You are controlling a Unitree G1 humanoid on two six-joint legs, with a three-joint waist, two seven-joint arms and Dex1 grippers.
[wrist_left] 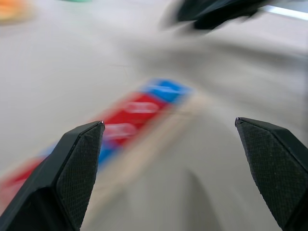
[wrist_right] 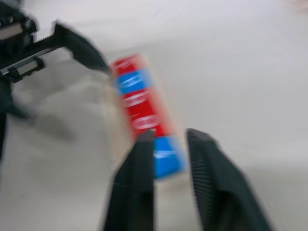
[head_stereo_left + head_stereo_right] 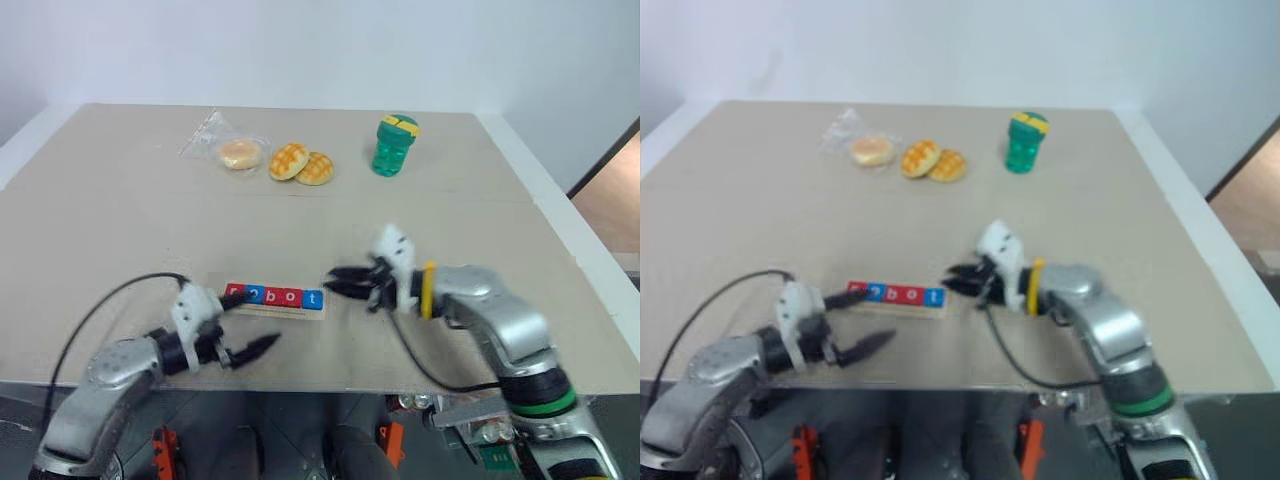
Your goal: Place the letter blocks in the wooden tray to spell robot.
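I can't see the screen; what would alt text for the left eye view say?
Five letter blocks spelling "robot" sit in a wooden tray near the table's front edge, between the open left tool and the right tool. Buns and a green bottle stand farther back.

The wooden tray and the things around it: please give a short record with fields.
tray: wooden tray near the table's front edge
blocks: five letter blocks in a row inside it, reading robot
left gripper: open, empty, at the tray's r end
right gripper: part open, empty, beside the t end
far side: wrapped bun, two pastries, green bottle
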